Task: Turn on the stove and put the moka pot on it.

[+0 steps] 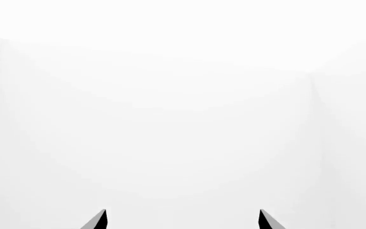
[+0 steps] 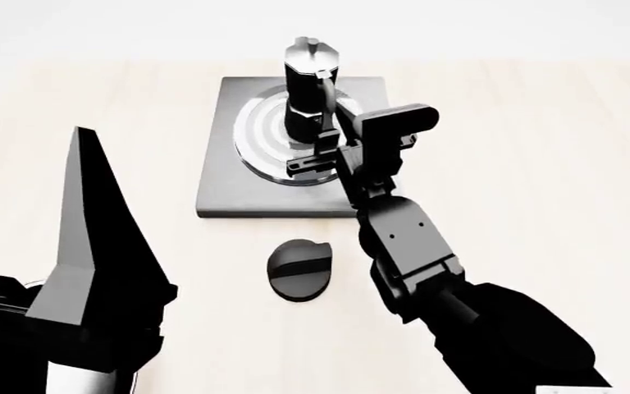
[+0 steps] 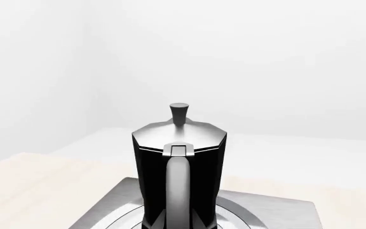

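Head view: the right gripper [image 2: 317, 156] reaches over the near half of the stove [image 2: 227, 185], level with the handle side of the moka pot [image 2: 311, 92]. Its fingers are largely hidden by the wrist housing, so whether they are spread or closed on the handle cannot be told from this view; the right wrist view shows the pot's handle straight ahead and very close, with the dark fingertips close together on either side of it at the bottom edge. The moka pot stands upright on the raised burner rings, toward the far edge of the stove, lid and knob on top. The stove lies on a pale wooden table [image 2: 534, 189], near the table's far edge and about midway between its sides. A round black knob [image 2: 301, 269] sits on the table just beyond the stove's near edge, apart from it and beside the right forearm. The left gripper [image 1: 183, 220] is raised near the table's near left corner; in the left wrist view its two dark fingertips [image 1: 97, 220] stand wide apart with nothing between them, facing blank white background.
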Tool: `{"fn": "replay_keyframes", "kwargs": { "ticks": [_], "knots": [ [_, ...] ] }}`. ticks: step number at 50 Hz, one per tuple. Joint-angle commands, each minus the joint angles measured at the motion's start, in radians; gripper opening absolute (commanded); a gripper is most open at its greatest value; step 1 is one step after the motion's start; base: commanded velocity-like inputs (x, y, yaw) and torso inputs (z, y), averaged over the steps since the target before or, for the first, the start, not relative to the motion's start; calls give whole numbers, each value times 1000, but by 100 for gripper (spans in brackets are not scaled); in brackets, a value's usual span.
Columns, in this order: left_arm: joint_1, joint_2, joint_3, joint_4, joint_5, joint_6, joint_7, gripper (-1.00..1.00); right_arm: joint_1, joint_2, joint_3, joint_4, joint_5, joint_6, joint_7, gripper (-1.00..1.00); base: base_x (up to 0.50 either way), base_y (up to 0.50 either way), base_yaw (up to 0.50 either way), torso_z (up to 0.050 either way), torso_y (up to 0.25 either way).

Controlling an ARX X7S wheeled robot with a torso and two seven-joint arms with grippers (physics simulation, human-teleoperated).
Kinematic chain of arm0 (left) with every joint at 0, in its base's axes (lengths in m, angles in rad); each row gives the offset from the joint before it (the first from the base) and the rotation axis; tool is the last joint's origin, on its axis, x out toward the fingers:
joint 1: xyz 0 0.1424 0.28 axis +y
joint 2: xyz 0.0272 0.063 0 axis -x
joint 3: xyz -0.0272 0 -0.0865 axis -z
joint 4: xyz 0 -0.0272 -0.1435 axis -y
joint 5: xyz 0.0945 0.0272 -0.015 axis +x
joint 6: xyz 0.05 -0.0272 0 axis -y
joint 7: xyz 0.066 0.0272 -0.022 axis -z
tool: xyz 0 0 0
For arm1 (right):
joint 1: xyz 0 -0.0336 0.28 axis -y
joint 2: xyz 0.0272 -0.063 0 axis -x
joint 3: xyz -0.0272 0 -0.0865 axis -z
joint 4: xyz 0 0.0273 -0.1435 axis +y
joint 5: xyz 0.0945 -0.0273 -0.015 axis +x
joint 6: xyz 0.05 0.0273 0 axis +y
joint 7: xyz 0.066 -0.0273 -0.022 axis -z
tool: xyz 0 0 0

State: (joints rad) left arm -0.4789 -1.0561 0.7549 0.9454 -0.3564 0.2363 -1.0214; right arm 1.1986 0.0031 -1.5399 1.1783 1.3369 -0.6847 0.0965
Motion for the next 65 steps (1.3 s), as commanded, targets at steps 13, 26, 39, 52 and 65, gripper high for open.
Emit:
{"fn": "replay_keyframes", "kwargs": {
  "ticks": [13, 26, 39, 52, 65],
  "knots": [
    [2, 4, -1, -4, 0, 7, 5, 100, -19, -3, 19, 8, -25, -10, 4, 100, 0, 0, 0, 0, 0],
    [6, 6, -1, -8, 3, 13, 8, 100, 7, -3, 15, 0, -22, 10, 8, 100, 0, 0, 0, 0, 0],
    [6, -4, -10, -3, -2, 4, -3, 100, 58, -3, 19, -10, -50, -7, 16, 100, 0, 0, 0, 0, 0],
    [-57, -20, -54, 11, -66, -39, -15, 100, 288, 170, -33, -408, -151, 65, 346, 100, 0, 0, 0, 0, 0],
    [-189, -32, -114, 38, -141, -134, -17, 100, 568, 365, -49, -839, -267, 226, 726, 100, 0, 0, 0, 0, 0]
  ]
}}
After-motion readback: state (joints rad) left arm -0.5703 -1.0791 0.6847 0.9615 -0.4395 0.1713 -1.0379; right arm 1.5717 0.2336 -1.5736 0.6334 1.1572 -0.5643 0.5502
